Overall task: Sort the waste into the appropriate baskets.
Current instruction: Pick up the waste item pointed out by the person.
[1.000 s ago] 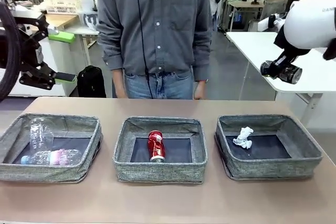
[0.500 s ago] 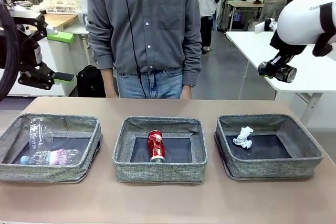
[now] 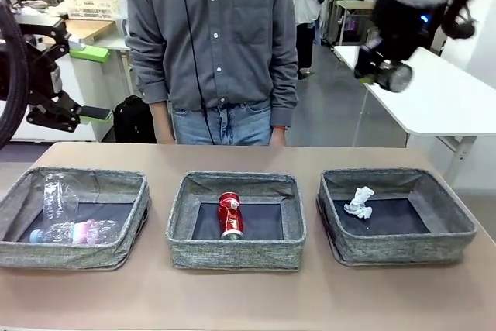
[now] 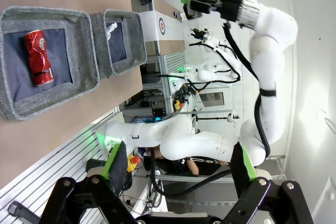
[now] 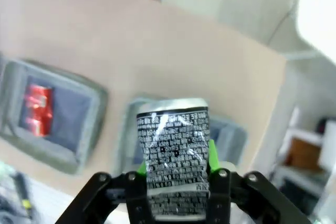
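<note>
The right gripper [image 5: 176,169] is clamped on a crushed dark can [image 5: 175,156], held high above the table [image 3: 248,300] toward its right end. The left gripper [image 4: 178,166] stands wide and holds nothing, up at the left. Among three grey baskets, the left basket [image 3: 132,226] holds two clear bottles [image 3: 74,232], the middle basket [image 3: 232,257] a red can [image 3: 230,215], the right basket [image 3: 457,226] a paper wad [image 3: 359,202]

The dark can [image 5: 176,158] hides part of the right basket [image 5: 231,135] behind it. The right wrist view is blurred in the background, and the can's print is unreadable.
</note>
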`<state>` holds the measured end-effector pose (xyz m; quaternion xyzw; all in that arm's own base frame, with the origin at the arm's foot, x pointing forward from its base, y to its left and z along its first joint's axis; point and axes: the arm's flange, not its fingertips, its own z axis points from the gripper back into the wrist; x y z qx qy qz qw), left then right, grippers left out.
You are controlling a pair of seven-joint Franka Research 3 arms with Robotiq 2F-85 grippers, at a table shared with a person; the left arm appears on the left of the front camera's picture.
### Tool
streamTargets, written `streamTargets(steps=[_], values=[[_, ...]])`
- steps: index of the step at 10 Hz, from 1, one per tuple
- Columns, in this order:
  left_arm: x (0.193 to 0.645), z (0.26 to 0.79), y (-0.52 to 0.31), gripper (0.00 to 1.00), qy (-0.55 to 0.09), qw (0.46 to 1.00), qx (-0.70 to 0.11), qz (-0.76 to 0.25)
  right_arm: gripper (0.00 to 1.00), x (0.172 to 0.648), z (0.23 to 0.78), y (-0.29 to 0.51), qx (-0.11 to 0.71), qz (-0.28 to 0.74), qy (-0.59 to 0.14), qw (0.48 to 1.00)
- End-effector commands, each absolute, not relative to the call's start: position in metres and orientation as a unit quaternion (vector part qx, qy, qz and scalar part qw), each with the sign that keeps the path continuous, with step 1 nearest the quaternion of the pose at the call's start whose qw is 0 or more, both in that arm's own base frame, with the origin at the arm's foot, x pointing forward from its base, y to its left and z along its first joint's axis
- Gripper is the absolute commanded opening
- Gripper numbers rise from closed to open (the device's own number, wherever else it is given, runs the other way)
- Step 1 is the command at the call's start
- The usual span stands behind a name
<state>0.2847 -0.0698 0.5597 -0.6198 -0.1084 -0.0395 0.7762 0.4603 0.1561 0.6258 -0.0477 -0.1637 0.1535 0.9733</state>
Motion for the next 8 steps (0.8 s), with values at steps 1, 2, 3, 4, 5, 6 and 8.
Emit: streamTargets(steps=[1, 2, 3, 4, 5, 6, 8], values=[[0.285, 0.561, -0.07, 1.0, -0.115, 0.768, -0.628, -0.047, 0.4, 0.458, 0.649, 0.221, -0.041, 0.043, -0.144, 0.988], [0.285, 0.561, -0.07, 1.0, -0.115, 0.768, -0.628, -0.047, 0.4, 0.447, 0.651, 0.257, -0.056, 0.042, -0.144, 0.987], [0.285, 0.561, -0.07, 1.0, -0.115, 0.768, -0.628, -0.047, 0.4, 0.437, 0.652, 0.296, -0.067, 0.043, -0.159, 0.984], [0.285, 0.561, -0.07, 1.0, -0.115, 0.768, -0.628, -0.047, 0.4, 0.429, 0.654, 0.329, -0.077, 0.051, -0.182, 0.979], [0.285, 0.561, -0.07, 1.0, -0.115, 0.768, -0.628, -0.047, 0.4, 0.422, 0.662, 0.359, -0.077, 0.064, -0.208, 0.973], [0.285, 0.561, -0.07, 1.0, -0.115, 0.768, -0.628, -0.047, 0.4, 0.415, 0.673, 0.378, -0.076, 0.072, -0.228, 0.968], [0.285, 0.561, -0.07, 1.0, -0.115, 0.768, -0.628, -0.047, 0.4, 0.403, 0.658, 0.368, -0.061, 0.077, -0.202, 0.975]])
